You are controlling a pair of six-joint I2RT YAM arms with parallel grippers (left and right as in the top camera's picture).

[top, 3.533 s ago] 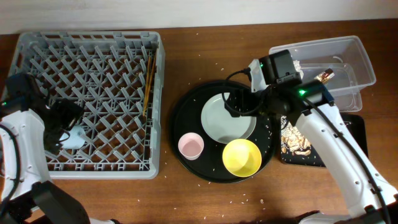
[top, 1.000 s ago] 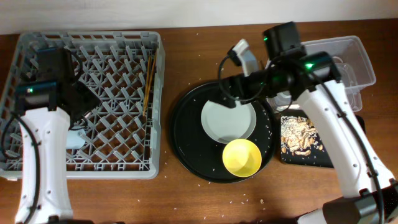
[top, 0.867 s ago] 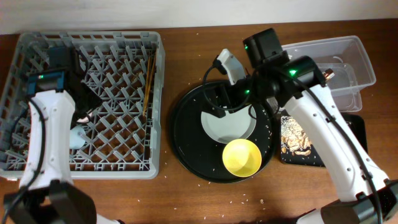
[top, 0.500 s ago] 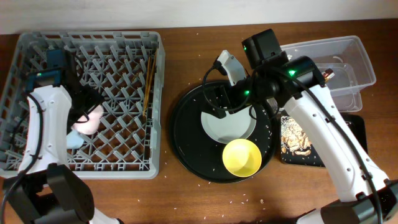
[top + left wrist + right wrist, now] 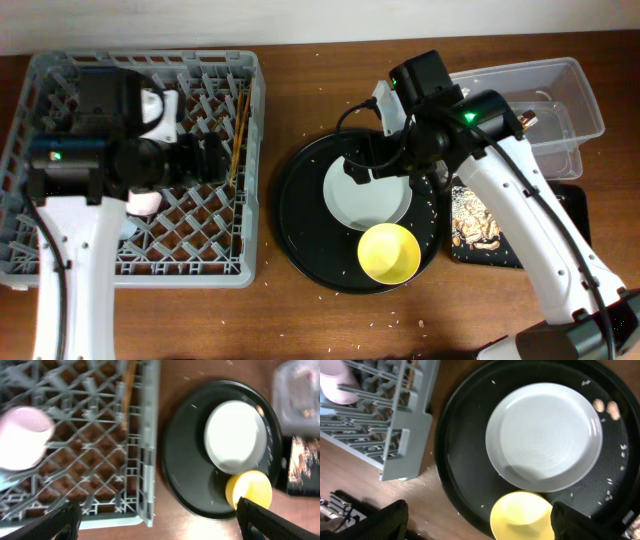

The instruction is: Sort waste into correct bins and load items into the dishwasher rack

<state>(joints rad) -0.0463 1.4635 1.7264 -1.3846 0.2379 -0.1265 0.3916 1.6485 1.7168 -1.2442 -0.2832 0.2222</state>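
The grey dishwasher rack fills the left side. The pink cup lies in it, also in the left wrist view. A bit of the light-blue cup shows beside my left arm. My left gripper is open and empty over the rack's right part. The grey-green plate and yellow bowl sit on the round black tray. My right gripper hangs open and empty above the plate and bowl; its fingers frame both.
Brown chopsticks stand along the rack's right side. The clear tub at the far right holds a gold-brown wrapper end. The shallow black tray holds tan food scraps. Rice grains are scattered on the round tray and the table.
The pink cup has gone from the round tray into the rack. My left gripper has let it go and moved right across the rack. My right gripper stays above the plate.
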